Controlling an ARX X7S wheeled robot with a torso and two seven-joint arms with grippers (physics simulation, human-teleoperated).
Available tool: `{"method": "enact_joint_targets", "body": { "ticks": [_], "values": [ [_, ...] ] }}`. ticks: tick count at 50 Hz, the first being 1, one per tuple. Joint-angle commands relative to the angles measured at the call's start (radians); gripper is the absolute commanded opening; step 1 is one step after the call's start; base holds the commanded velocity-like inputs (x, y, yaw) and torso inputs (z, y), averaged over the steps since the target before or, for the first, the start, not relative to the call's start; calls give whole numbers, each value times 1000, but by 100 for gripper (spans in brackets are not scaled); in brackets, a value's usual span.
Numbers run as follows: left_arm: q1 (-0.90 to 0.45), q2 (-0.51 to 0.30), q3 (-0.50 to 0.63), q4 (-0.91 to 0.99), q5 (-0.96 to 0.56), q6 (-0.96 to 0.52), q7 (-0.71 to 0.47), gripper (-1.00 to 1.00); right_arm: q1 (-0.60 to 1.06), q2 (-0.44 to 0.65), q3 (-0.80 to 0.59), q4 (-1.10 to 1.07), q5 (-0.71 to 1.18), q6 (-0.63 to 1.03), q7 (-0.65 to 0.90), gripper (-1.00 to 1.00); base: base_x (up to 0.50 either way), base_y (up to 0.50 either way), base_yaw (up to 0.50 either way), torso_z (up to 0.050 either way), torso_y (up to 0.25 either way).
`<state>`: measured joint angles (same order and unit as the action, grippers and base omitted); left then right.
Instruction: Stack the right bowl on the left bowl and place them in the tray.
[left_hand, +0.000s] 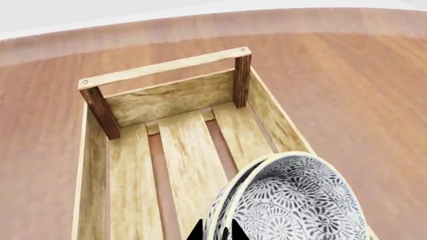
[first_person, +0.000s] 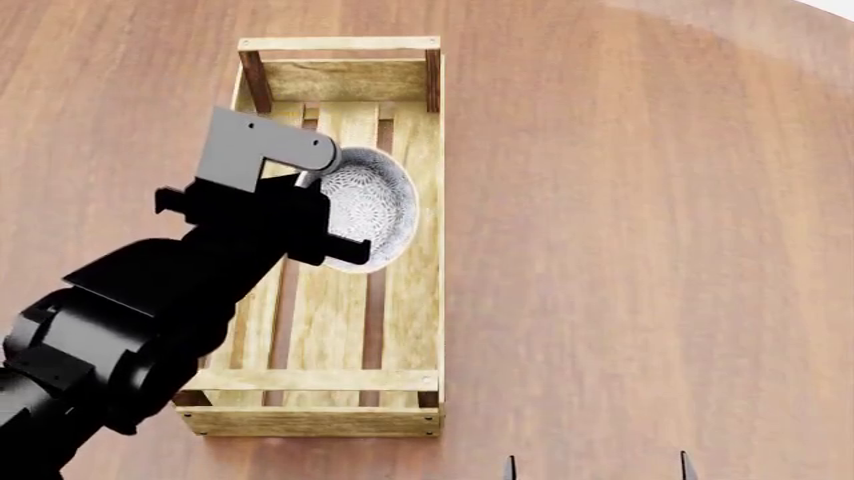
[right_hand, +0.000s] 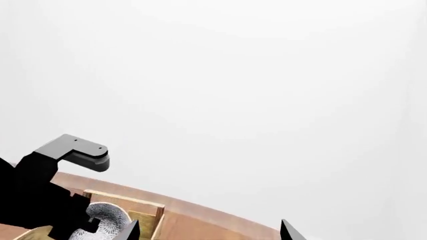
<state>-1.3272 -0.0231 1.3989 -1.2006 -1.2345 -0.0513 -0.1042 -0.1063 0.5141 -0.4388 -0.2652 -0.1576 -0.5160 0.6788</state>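
Two grey-and-white patterned bowls sit nested, the upper bowl (left_hand: 300, 200) inside the lower bowl (left_hand: 223, 207), whose pale rim shows beside it. They are tilted over the floor slats of the light-wood tray (left_hand: 160, 67). My left gripper (left_hand: 217, 232) is shut on their rims, one dark fingertip on each side. In the head view the stacked bowls (first_person: 376, 205) lie within the far half of the tray (first_person: 340, 45), partly hidden by my left arm (first_person: 254, 215). Whether they rest on the slats I cannot tell. My right gripper (first_person: 597, 467) stands open and empty near the table's front edge.
The brown wooden table (first_person: 641, 250) spreads around the tray on all sides. The right wrist view looks mostly at a white wall, with my right gripper (right_hand: 211, 232) low in it and the tray's corner (right_hand: 143, 212) and the bowls (right_hand: 100, 220) beyond one fingertip.
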Motion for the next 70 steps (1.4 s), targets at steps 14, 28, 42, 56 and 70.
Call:
{"method": "enact_joint_targets", "body": {
  "ticks": [14,28,42,56,70],
  "values": [
    [5,23,127,18,-141,24,18,-100,-3,-13,24,2,-17,-5,-13,100,0,0,0,0,1],
    [12,23,145,17,-180,5,15,-100,2,-9,26,-3,-13,2,-13,100,0,0,0,1,1],
    [12,23,150,36,-200,-18,17,-100,7,-7,30,-2,-10,7,-10,100,0,0,0,0,1],
    [-1,23,165,23,-325,-65,50,-100,12,-6,32,16,-3,-1,-4,100,0,0,0,0,1],
    [11,23,173,6,-334,-90,28,-100,18,-5,36,38,7,-8,4,100,0,0,0,1,0]
  ]
}}
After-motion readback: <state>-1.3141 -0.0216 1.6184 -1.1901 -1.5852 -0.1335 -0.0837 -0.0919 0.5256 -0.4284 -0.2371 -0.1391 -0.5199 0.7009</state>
